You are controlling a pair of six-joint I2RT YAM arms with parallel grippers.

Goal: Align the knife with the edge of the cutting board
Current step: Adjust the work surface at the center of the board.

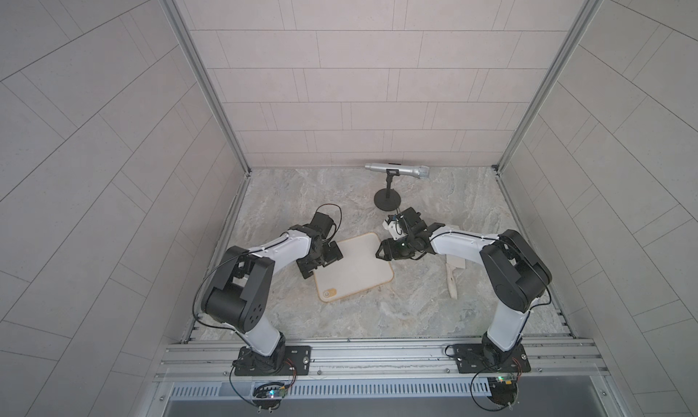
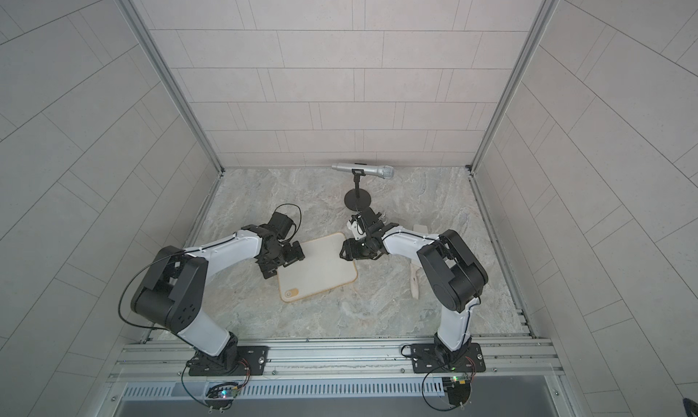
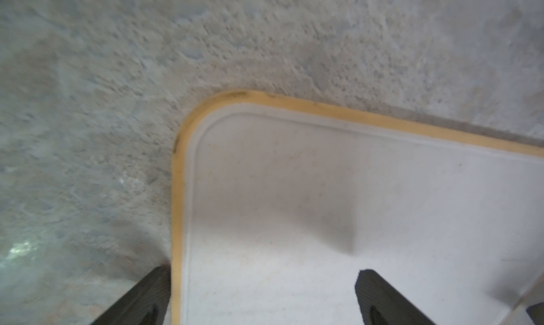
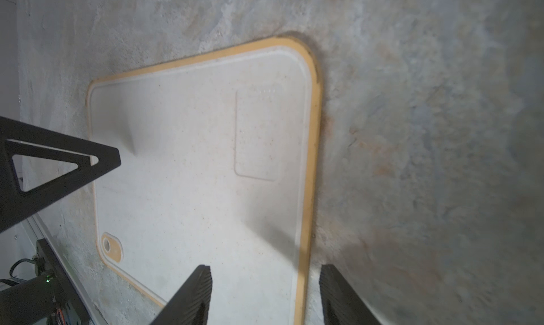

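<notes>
While one board (image 1: 355,267) lies between them, left gripper (image 3: 263,270) and right gripper (image 4: 266,266) both stand parted astride its rim. One knife (image 1: 451,283) lies apart, one microphone (image 1: 396,170) behind.

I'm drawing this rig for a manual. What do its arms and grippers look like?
Both the left arm and right arm have white shell links between bulky black joints, with thin black cables looping alongside. Each has a black base plate. The left gripper and right gripper are black, with tapered, finely textured fingers.
</notes>
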